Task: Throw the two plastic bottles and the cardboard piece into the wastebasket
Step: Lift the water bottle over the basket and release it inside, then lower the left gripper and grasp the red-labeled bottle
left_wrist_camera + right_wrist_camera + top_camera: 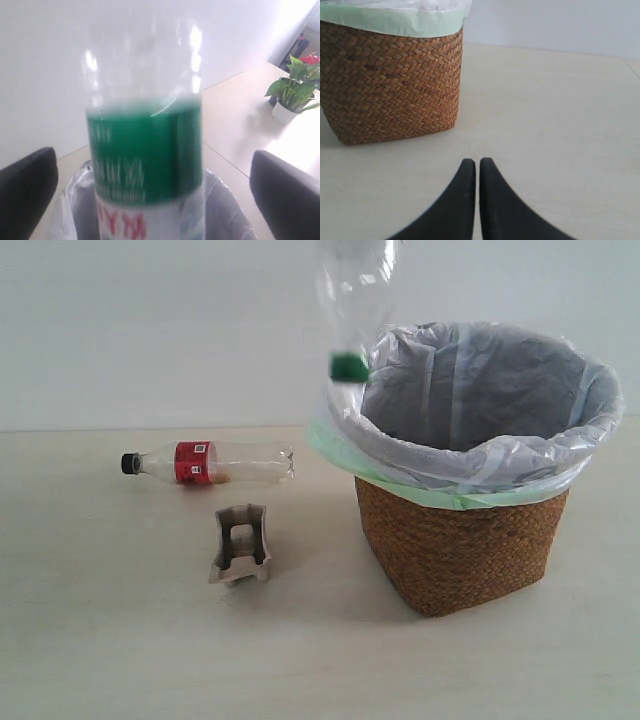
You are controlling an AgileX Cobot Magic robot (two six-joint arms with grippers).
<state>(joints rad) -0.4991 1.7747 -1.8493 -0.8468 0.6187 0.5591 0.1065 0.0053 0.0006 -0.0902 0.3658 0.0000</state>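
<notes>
One bottle is hanging neck-down over the wastebasket [455, 540], and that is the relation the drop is turning on. The larger bottle [355, 290], green cap [349, 366] pointing down, is sitting above the left part of the bag-lined rim, with its long axis close to upright and leaning slightly.

In the left wrist view the left gripper [152, 155] is standing spread wide. Bare gaps are showing between the bottle's green label [145, 150] and each black finger [27, 195], so the jaws are reading as released and touching nothing (the bottle is blurring, which I am taking as a sign of it dropping, though that is only a judgement). From the exterior view the cap is looking level with the lip itself rather than clearly inside it, so a glancing bounce outward is the risk.

The right gripper [477, 164] is hovering low near the wastebasket [390, 85], its fingers pressing together on nothing.

Waiting on the table [100, 640] are the slim bottle [210, 462], lying on its side with its black cap pointing away from the basket, and the cardboard piece [240, 543], standing just in front of it but apart. Both are lying on the left arm's side, with nothing standing between them and the basket. A potted plant [295, 87] is sitting well away.
</notes>
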